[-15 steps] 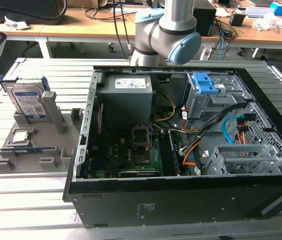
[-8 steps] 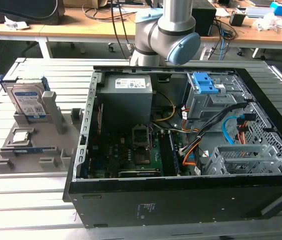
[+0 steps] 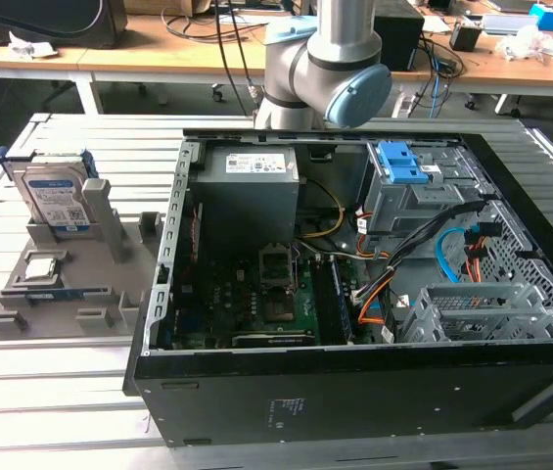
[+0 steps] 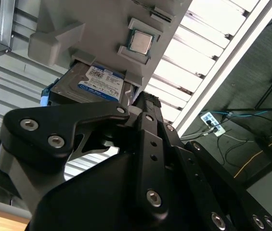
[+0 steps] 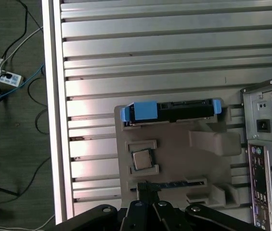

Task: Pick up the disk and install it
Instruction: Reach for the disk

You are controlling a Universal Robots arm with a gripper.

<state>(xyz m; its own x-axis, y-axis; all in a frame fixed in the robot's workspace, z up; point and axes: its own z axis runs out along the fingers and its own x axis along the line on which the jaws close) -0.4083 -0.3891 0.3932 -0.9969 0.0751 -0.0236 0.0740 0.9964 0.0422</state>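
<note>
The disk (image 3: pixel 56 196) stands on its edge in a slot at the back of a grey holder (image 3: pixel 110 294), at the exterior view's left of the open computer case (image 3: pixel 354 401). It is silvery with a white-and-blue label and blue side rails. In the first wrist view the disk (image 5: pixel 172 109) shows edge-on between its blue rails. In the second wrist view the disk (image 4: pixel 95 84) lies just beyond my gripper (image 4: pixel 144 99). My gripper (image 5: pixel 145 185) hangs above the holder (image 5: pixel 174 144), apart from the disk, shut with nothing in it.
A small square processor chip (image 3: pixel 43 266) sits in the holder in front of the disk. Inside the case are a grey drive cage with a blue latch (image 3: pixel 403 162), a power supply (image 3: pixel 247 191), cables and a motherboard. The arm (image 3: pixel 325 69) stands behind the case on the slatted metal table (image 3: pixel 61 392).
</note>
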